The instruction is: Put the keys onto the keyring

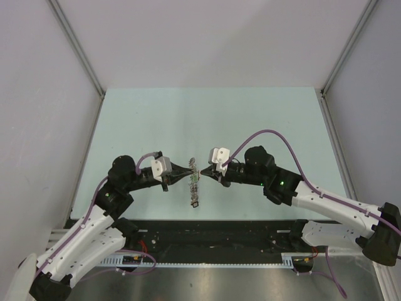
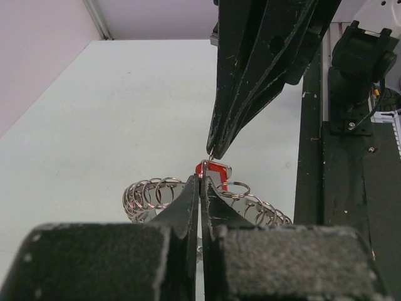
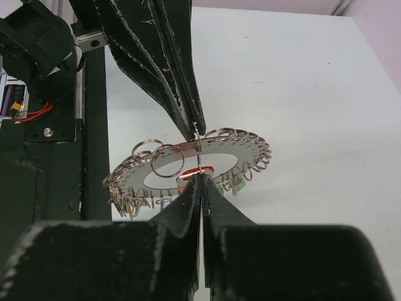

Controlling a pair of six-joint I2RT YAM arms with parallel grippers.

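The keyring (image 1: 195, 187), a grey metal disc fringed with small rings, keys and coloured tags, hangs in the air between my two grippers above the table's near middle. My left gripper (image 1: 188, 174) is shut on its rim; in the left wrist view its tips (image 2: 202, 182) pinch the keyring (image 2: 147, 193). My right gripper (image 1: 206, 173) is shut on the thin wire loop of the red-tagged key (image 3: 204, 170), right at the keyring's (image 3: 247, 157) edge. The red tag (image 2: 210, 168) shows just behind the left fingertips. The key's blade is hidden.
The pale green table (image 1: 207, 119) stretches behind the grippers, with grey walls on three sides. A black frame rail (image 1: 219, 229) with wiring runs along the near edge, and also shows in the left wrist view (image 2: 313, 157) and the right wrist view (image 3: 91, 125).
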